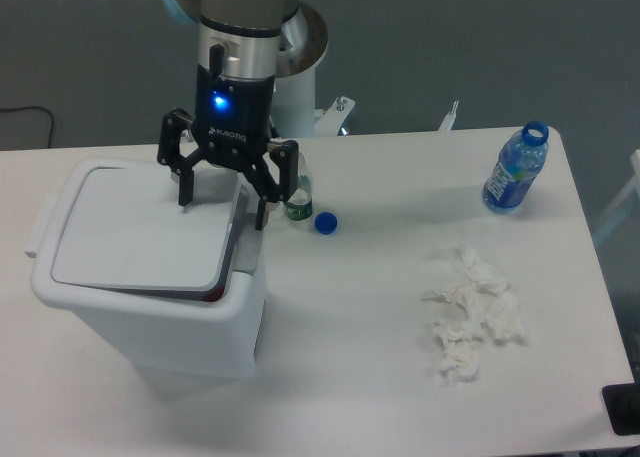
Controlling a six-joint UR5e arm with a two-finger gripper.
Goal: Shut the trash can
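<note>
The large white trash can point(150, 317) stands at the left of the table. Its flat white lid point(140, 232) lies nearly level on the rim, with a dark gap showing along its front right edge. My gripper point(222, 199) hangs over the lid's far right corner with its fingers spread wide. One finger point(186, 187) is over the lid. The other finger point(262, 209) is at the lid's right edge. Nothing is between them.
A green-labelled bottle point(298, 199) stands just right of the gripper, partly hidden. A blue cap point(325, 222) lies beside it. A capped blue bottle point(515, 172) stands far right. Crumpled white tissues point(470, 312) lie at the right front.
</note>
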